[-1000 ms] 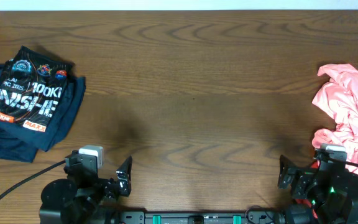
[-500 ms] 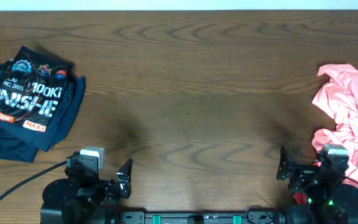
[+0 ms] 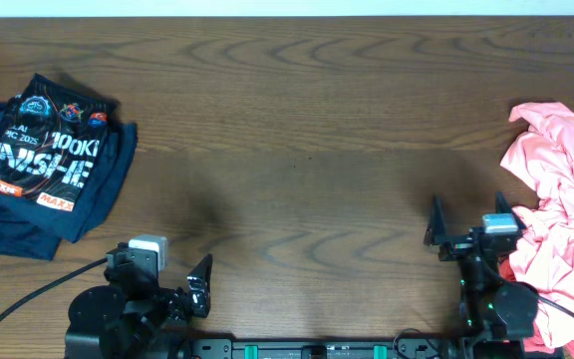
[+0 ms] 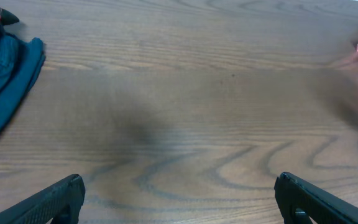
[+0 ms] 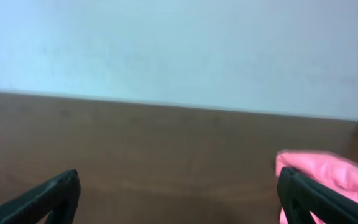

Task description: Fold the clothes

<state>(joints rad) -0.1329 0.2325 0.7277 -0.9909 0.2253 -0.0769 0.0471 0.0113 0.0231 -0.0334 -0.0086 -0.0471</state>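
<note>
The clothes lie at opposite ends of the table. A navy blue jersey (image 3: 48,160) with white lettering rests folded at the far left, and its edge shows in the left wrist view (image 4: 5,68). A coral-pink garment (image 3: 561,199) lies crumpled at the right edge and shows in the right wrist view (image 5: 328,171). My left gripper (image 3: 155,277) sits open at the front left, nothing between its fingers (image 4: 55,199). My right gripper (image 3: 469,217) stands open just left of the pink garment, tilted up toward the far wall, with its right finger (image 5: 316,199) close beside the cloth.
The brown wooden table (image 3: 297,130) spans the whole view. A black cable (image 3: 28,294) runs from the left arm's wrist camera toward the front left corner. A pale wall (image 5: 179,50) rises behind the far edge.
The right arm has swung up and to the left from the front right corner, its open gripper now farther onto the table beside the pink garment. The left arm has not moved.
</note>
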